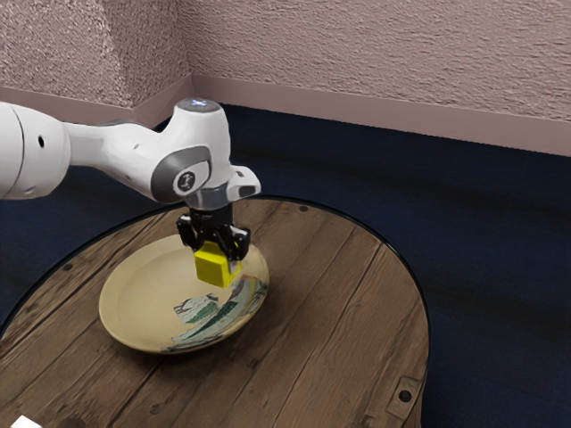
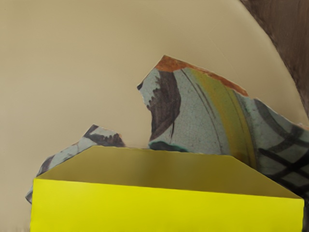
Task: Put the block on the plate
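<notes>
The yellow block (image 1: pixel 213 267) is picked up and over the plate (image 1: pixel 134 299), left of centre in the exterior view; what remains, I judge, is lowering it and letting go. It sits between the jaws of the gripper (image 1: pixel 219 252), which are clamped on its opposite sides, its lower part jutting below them, and farther out the wooden table (image 1: pixel 335 294) spreads toward the frame's lower right.

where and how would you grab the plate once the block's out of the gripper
Probably by the rim of the plate, at the exterior view's left, away from the yellow block. Come from above, one finger inside, one outside: it's wide and shallow, with a raised edge.
</notes>
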Motion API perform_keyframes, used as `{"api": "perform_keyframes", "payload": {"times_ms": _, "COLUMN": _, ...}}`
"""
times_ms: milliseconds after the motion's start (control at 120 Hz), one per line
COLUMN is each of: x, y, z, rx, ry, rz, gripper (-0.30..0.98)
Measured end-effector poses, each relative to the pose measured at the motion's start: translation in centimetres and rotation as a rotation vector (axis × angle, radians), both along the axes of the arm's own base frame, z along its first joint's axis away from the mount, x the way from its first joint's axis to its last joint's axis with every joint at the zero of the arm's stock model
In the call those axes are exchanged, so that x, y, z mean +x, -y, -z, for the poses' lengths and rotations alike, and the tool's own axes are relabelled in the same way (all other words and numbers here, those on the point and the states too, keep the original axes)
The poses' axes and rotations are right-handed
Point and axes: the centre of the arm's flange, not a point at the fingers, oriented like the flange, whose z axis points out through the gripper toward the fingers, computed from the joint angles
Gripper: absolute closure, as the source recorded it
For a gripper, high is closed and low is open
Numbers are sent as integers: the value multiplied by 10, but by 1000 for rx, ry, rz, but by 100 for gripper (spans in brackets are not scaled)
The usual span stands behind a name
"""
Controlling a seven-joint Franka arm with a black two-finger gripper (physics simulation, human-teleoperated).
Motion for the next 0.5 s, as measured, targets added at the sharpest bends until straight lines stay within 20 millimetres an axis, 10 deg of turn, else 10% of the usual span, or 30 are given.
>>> {"api": "perform_keyframes", "payload": {"times_ms": 275, "x": -4, "y": -18, "z": -10, "rx": -2, "ry": 15, "rz": -32, "gripper": 11}}
{"api": "perform_keyframes", "payload": {"times_ms": 500, "x": 14, "y": -15, "z": -124, "rx": -31, "ry": 172, "rz": -38, "gripper": 4}}
